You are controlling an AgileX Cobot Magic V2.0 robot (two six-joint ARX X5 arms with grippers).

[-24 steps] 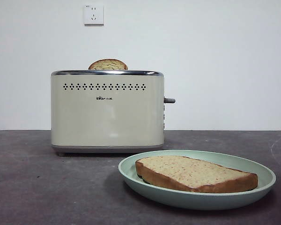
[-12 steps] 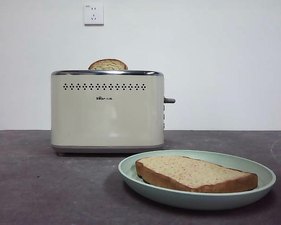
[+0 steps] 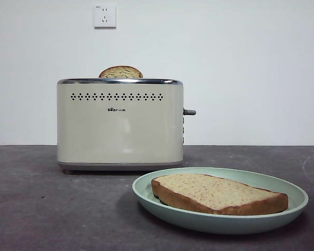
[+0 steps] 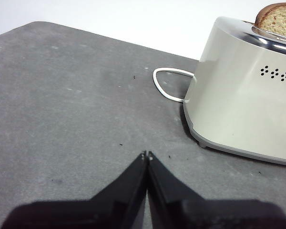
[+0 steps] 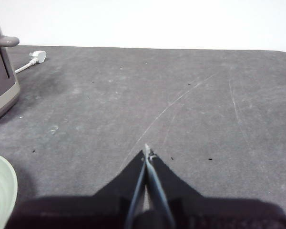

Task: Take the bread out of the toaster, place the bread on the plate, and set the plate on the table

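Already on the plate [image 3: 295, 194], the bread [image 3: 214, 192] lies flat, its near crust facing the camera, right of and nearer than the toaster [image 3: 119, 125]. A second slice [image 3: 120, 72] pokes from the toaster's top, only its domed end visible. Both arms wait off to the sides above the table [image 3: 47, 209]: the left gripper [image 4: 147, 155] and right gripper [image 5: 146, 151] each have jaws pressed together, holding nothing. A white cord [image 4: 166, 87] curls behind the toaster, its plug lying on the table.
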